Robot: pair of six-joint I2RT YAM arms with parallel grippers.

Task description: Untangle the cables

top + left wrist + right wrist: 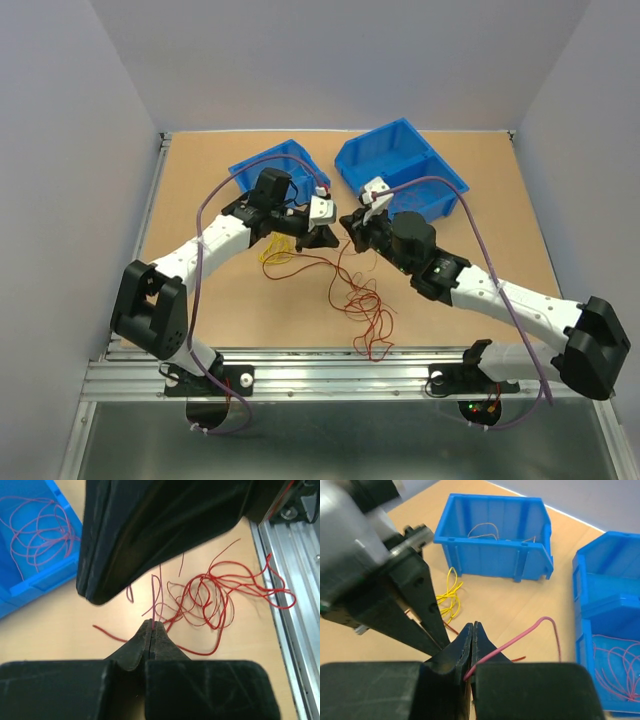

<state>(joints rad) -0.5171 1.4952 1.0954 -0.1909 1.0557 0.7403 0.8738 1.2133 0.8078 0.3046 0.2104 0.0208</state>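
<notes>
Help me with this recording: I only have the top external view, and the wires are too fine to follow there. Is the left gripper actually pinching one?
Observer: Yes. The left wrist view shows the left gripper shut, with thin red strands rising from between its tips.
Operator: And the right one?
Observer: The right wrist view shows the right gripper shut on a pinkish-red wire that arcs off to one side.
Operator: Anything in the bins yet?
Observer: The bin nearer the right arm holds loops of pink wire.
</notes>
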